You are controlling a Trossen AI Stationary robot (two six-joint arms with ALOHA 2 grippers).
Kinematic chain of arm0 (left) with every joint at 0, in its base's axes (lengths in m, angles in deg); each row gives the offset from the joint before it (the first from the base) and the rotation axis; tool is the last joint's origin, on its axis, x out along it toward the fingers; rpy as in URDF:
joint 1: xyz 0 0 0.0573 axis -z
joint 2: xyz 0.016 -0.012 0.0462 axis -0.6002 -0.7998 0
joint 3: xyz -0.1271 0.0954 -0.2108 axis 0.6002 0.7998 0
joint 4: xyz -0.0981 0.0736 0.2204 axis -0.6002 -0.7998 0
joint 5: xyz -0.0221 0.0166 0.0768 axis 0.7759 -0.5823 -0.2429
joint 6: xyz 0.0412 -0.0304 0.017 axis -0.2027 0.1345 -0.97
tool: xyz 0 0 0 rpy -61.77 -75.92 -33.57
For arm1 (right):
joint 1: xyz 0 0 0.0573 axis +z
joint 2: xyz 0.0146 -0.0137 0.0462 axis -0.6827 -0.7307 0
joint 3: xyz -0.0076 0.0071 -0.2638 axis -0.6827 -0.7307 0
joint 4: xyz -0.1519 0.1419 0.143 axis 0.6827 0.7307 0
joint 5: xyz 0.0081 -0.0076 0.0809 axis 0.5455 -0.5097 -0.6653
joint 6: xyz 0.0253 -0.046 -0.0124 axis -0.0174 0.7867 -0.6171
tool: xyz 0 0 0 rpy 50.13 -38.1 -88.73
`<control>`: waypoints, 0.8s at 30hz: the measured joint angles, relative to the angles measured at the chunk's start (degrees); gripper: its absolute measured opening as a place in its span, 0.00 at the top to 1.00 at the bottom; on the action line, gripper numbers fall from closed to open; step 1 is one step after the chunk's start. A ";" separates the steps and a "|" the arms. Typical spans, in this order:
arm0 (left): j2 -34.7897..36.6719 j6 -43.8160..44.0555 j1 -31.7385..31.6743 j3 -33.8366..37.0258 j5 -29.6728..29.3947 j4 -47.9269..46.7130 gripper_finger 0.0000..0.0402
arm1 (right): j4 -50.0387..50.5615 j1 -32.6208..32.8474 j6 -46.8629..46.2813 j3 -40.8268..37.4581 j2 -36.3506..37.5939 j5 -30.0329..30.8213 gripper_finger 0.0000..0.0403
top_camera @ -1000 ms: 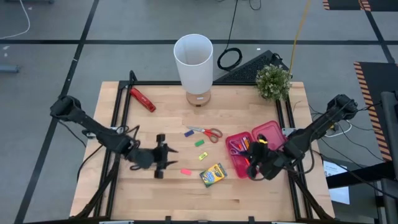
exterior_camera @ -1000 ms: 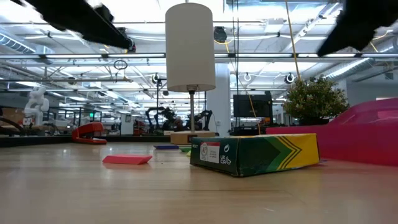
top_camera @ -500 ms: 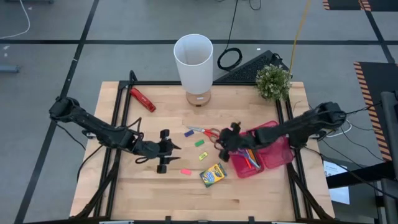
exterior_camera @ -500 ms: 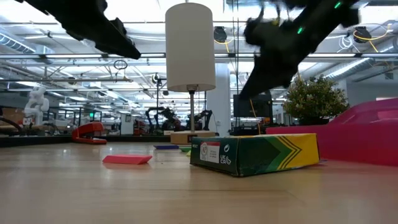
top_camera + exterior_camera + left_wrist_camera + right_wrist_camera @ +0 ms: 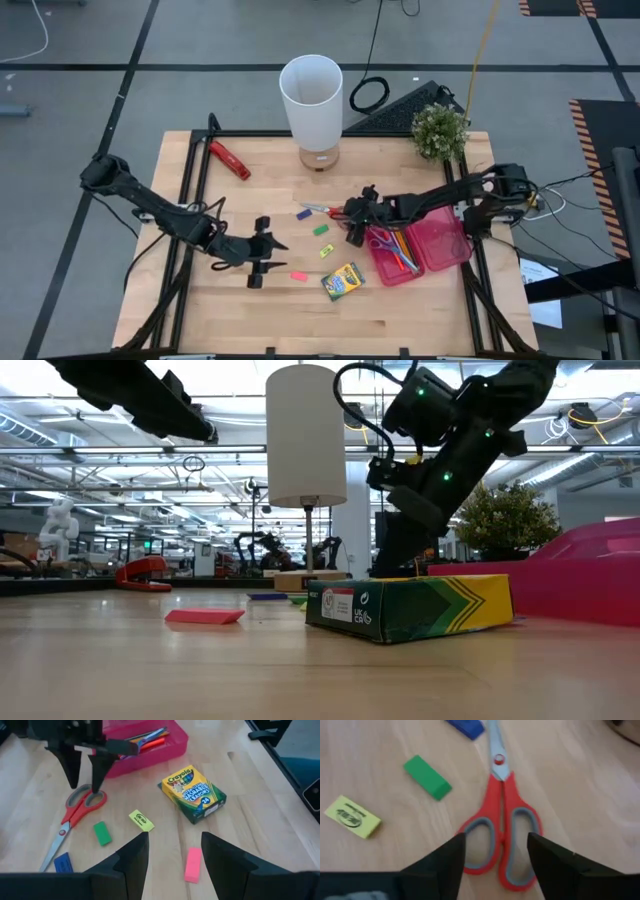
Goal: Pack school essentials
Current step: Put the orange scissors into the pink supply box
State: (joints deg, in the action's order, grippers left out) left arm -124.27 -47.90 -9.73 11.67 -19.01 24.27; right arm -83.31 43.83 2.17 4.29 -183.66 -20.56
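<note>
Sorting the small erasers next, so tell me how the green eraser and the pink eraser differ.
The green eraser lies close to the red-handled scissors; the pink eraser lies apart from them, nearer the crayon box. In the high view the green eraser sits farther up the table than the pink eraser. The pink eraser looks longer and slimmer. Both are small flat blocks lying loose on the wood.

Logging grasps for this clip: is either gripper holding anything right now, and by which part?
Nothing is held. The right gripper is open just above the handles of the red-handled scissors, which lie flat on the table. The left gripper hovers open near the pink eraser.
</note>
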 joint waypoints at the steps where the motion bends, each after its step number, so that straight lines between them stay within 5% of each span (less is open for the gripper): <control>1: 0.00 0.02 -0.02 0.00 -0.01 0.25 0.54 | -0.60 0.03 0.10 0.00 -0.47 -0.13 0.46; 16: 0.00 -0.07 2.27 0.00 -0.22 2.01 0.54 | -0.79 0.04 5.45 2.15 -6.79 4.35 0.49; 24: 0.00 -0.44 2.60 0.00 -0.24 2.23 0.54 | -1.70 -0.84 1.57 2.26 -8.70 1.16 0.68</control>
State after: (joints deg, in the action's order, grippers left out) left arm -124.27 -48.33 -7.13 11.67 -19.25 26.50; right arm -85.01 43.00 3.74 6.54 -192.36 -19.41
